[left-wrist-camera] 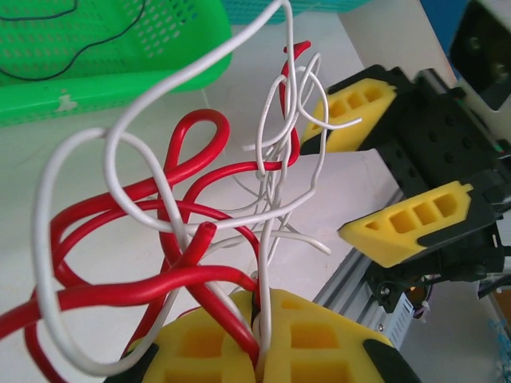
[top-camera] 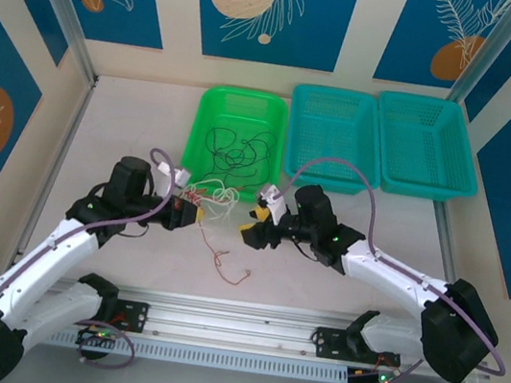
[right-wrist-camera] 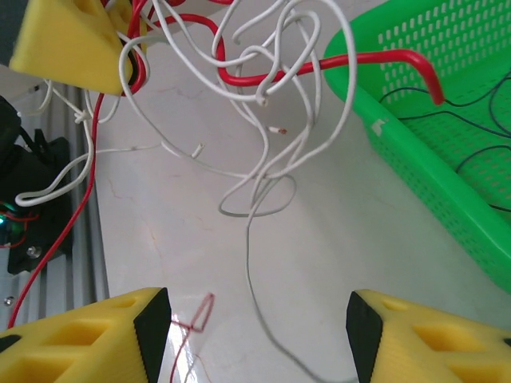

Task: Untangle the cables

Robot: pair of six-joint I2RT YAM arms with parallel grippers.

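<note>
- Your left gripper (top-camera: 187,211) is clamped shut on the knot of thick red and thin white insulated cables (top-camera: 210,199). In the left wrist view the strands run straight down into the seam between its yellow pads (left-wrist-camera: 200,347).
- From that hold, the knot fans out towards the right arm. Its loops hang above the pale tabletop (top-camera: 138,134), and a few white ends trail down onto it.
- A thin, reddish, kinked wire (top-camera: 229,263) runs down from the knot at your left gripper towards the arm bases.
- Your right gripper (top-camera: 252,225) is just beside the knot, facing it. Its jaws are spread wide and hold nothing. In its wrist view the tangle sits ahead and above, and one white strand (right-wrist-camera: 249,263) drops towards the gap.
- I judge the right arm to be the free one and the nearer to a loose white loop.
- Beyond, the green perforated plastic basket (top-camera: 212,107) holds thin black curly cables (top-camera: 235,148).
</note>
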